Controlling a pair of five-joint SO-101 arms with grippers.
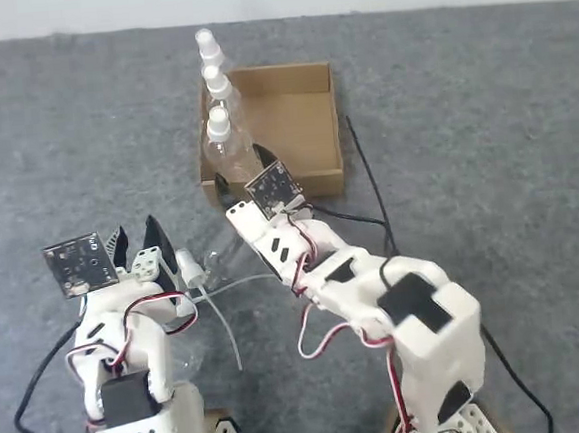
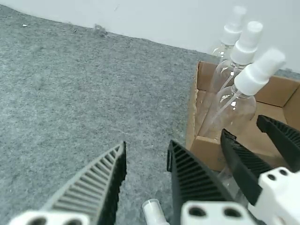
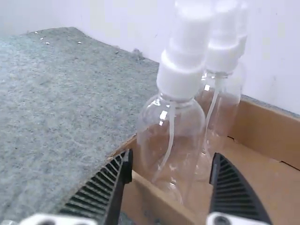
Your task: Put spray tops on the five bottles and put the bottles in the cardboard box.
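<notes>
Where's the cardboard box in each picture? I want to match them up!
High view: the cardboard box sits top middle.
Left wrist view: most of the box shows, past the right pincer.
Right wrist view: the box is right in front of the right pincer.
Shared landmark: the three spray-topped bottles lined up inside it.

2 white printed arms (image 1: 128, 334), blk ribbed tool fingers (image 2: 96, 180), blk servos (image 1: 123, 398), red/wht/blk cables (image 1: 314, 330), sq. cam boards (image 1: 78, 263)
</notes>
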